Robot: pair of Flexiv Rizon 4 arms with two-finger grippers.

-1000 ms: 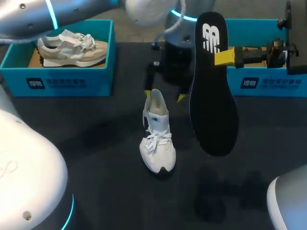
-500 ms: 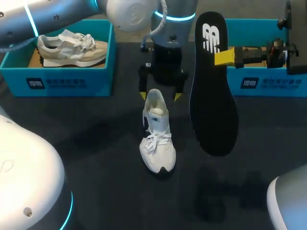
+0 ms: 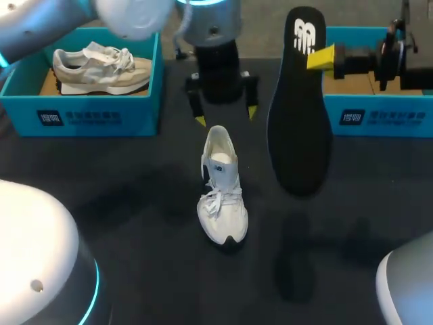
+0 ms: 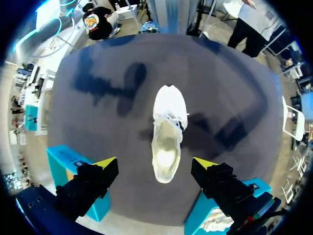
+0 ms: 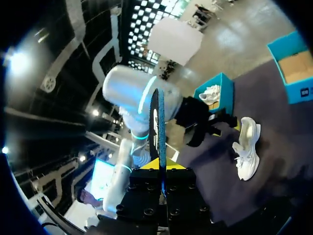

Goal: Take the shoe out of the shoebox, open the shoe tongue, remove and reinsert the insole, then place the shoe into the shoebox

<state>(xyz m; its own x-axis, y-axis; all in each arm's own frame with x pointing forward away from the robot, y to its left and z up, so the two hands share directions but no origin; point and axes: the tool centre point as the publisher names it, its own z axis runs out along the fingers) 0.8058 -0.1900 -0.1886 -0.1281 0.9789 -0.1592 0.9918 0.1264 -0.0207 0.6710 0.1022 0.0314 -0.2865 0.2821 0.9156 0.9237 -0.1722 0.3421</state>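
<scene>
Backing off the shoe (image 3: 221,189), the left gripper (image 3: 226,116) gapes wide, empty; the right gripper (image 3: 321,57), pinching the insole (image 3: 299,135), has shifted it slightly, so reinsertion looks next.

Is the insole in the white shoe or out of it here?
Out. The right gripper pinches the black insole, which hangs in the air clear of the white shoe.

A dark grey table (image 3: 135,203) fills the frame. At upper left stands an open teal cardboard box (image 3: 88,115) with a black label on its front wall. Inside, a beige and cream lace-up sneaker (image 3: 101,68) lies lengthwise on a brown cardboard lining.
</scene>
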